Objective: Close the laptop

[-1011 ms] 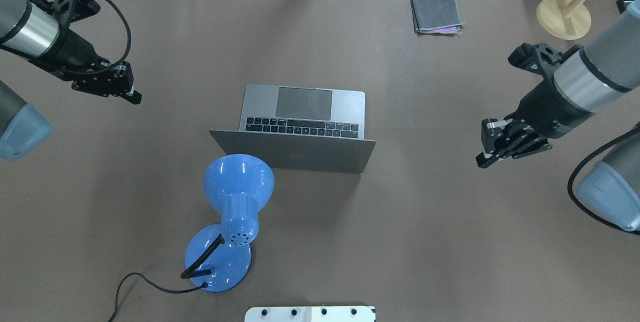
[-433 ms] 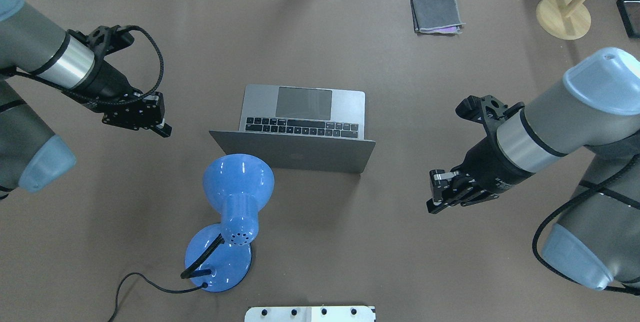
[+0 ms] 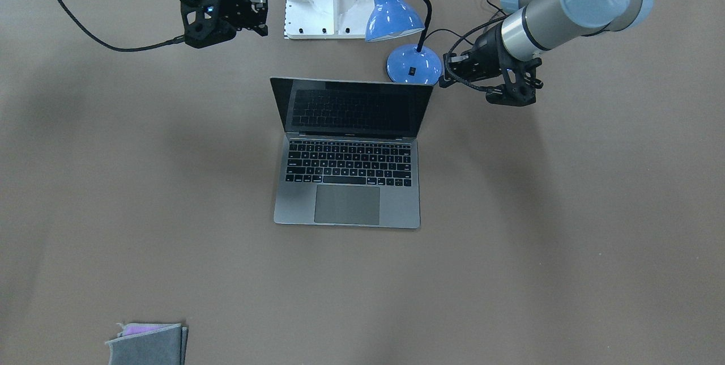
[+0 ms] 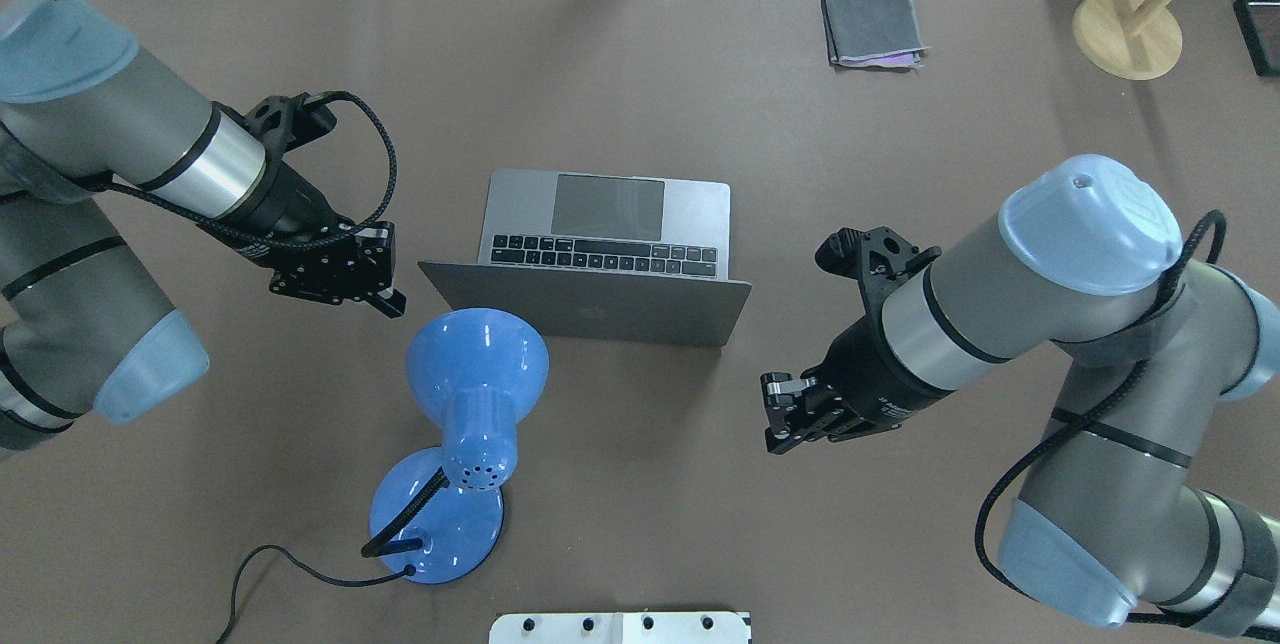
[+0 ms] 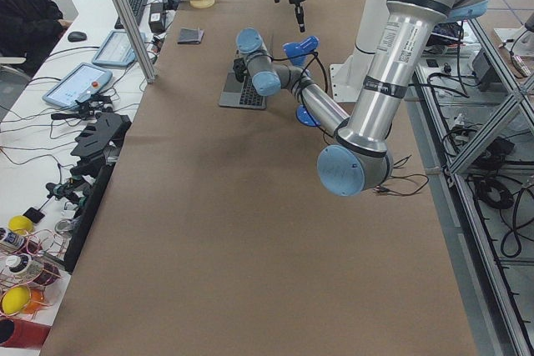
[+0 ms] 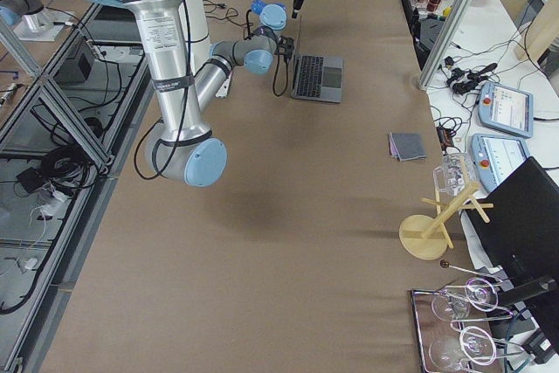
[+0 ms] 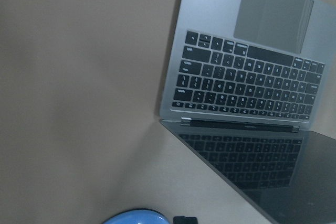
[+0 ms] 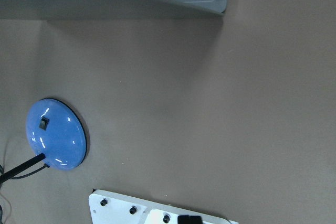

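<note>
seen from overhead, the laptop (image 4: pixel 612 224) stands open mid-table (image 4: pixel 640 74), blue lamp (image 4: pixel 476 364) at its 7 o'clock. right gripper (image 4: pixel 772 416), at 4 o'clock, spread and empty; left gripper (image 4: pixel 393 301), at 9 o'clock, opening unclear.

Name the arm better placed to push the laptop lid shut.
Left, probably: the left pincer hangs beside a corner of the lid, while the right pincer sits farther from it. The lamp crowds that side, though.
</note>
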Robot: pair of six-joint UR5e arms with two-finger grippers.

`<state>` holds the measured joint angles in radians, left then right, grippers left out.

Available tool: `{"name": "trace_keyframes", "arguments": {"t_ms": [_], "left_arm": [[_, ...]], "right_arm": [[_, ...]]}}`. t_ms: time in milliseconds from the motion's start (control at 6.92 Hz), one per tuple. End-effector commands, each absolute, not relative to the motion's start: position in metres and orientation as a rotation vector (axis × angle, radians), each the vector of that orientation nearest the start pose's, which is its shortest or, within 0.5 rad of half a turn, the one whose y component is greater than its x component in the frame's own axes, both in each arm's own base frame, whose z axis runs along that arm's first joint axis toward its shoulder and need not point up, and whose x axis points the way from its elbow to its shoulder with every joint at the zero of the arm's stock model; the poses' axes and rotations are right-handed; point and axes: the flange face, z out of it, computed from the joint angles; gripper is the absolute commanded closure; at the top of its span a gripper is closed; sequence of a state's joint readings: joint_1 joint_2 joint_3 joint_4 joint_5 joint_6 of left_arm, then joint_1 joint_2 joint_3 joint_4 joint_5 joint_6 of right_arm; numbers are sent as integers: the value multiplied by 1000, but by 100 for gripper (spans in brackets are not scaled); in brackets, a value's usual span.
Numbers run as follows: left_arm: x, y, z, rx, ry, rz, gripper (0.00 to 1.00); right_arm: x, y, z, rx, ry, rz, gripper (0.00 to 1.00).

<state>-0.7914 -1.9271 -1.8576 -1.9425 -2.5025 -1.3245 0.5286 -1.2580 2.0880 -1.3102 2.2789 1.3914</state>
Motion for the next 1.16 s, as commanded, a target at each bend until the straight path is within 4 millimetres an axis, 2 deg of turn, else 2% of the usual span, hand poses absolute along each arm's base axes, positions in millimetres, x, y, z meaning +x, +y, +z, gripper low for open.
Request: {"name": "trace_keyframes", "arguments": {"t_ms": [0, 144, 289, 433, 722, 1011], "left_arm": [[376, -425, 268, -296, 1218, 20, 100], [387, -422, 257, -319, 1221, -1, 100], [389, -422, 252, -316, 1225, 0, 100], [393, -421, 250, -317, 1224, 0, 100], [396, -423, 243, -309, 1229, -3, 100], [407, -434, 237, -290, 1226, -10, 100]], "right_arm": [[-423, -317, 207, -210, -1205, -79, 100], [-429, -324, 202, -187, -1204, -64, 100], [-436, -334, 195, -160, -1206, -48, 100], [-434, -348, 191, -136, -1208, -25, 100], [-426, -385, 190, -100, -1200, 28, 100], [-441, -411, 197, -79, -1165, 68, 100]]}}
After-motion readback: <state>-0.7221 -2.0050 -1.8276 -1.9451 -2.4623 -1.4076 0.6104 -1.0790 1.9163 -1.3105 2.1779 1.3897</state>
